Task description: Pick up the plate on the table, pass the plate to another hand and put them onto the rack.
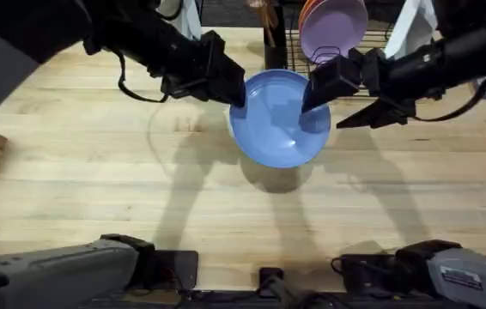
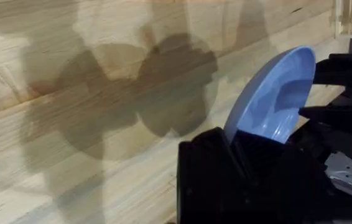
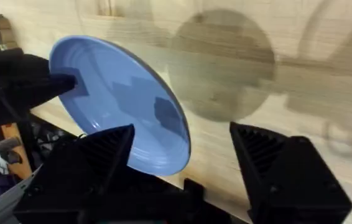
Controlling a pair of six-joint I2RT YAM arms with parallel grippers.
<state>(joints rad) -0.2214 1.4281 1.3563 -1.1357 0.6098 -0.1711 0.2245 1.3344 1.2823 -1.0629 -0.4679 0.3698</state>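
Well above the surface (image 1: 97, 189), aloft between two pincers: one light blue plate (image 1: 277, 120), pinched at its left rim by the left pincer (image 1: 230, 86), with the right pincer (image 1: 320, 90) spread wide about the opposite rim, not yet closed. Probably stiff, light, glaze-slick and breakable, so best gripped squarely across the raised rim. Farther back, one black wire rack (image 1: 294, 47) holding one lilac plate (image 1: 336, 26) and one orange plate (image 1: 307, 13).

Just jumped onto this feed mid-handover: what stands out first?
The blue plate hangs above the table, casting a round shadow, with the left gripper shut on its rim. The right gripper meets the opposite edge, fingers open around the rim. Behind, a lilac plate stands in the black rack.
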